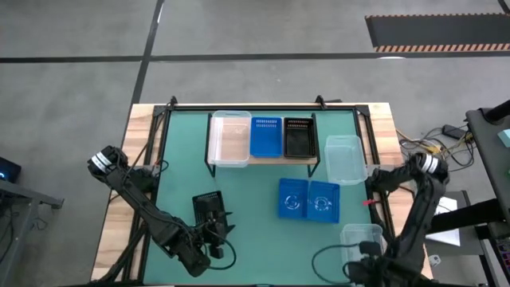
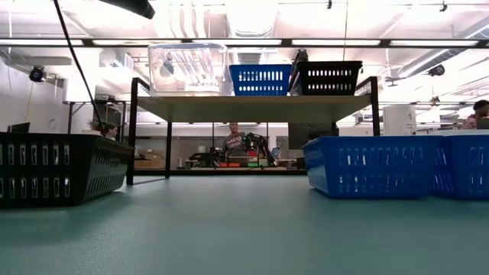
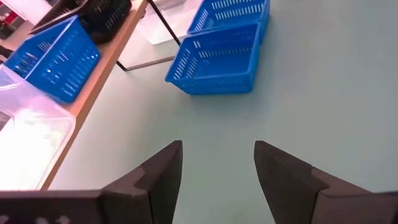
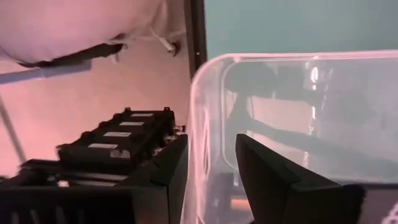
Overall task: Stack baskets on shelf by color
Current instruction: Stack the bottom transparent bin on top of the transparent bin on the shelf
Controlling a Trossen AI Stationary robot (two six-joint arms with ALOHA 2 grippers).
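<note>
While the right gripper (image 4: 208,180) straddles the near wall of a clear tub (image 1: 362,237) at the table's front right corner, fingers apart and not yet closed, the step in hand is judged to be grasping it. Next: close, lift, carry to the clear basket (image 1: 229,139) on the shelf (image 1: 271,159). The left gripper (image 3: 217,180), open, hovers beside the black basket (image 1: 209,209). Only the right wrist view shows the straddled rim; the high, low and left wrist views show both blue baskets (image 1: 308,199) lying between.
</note>
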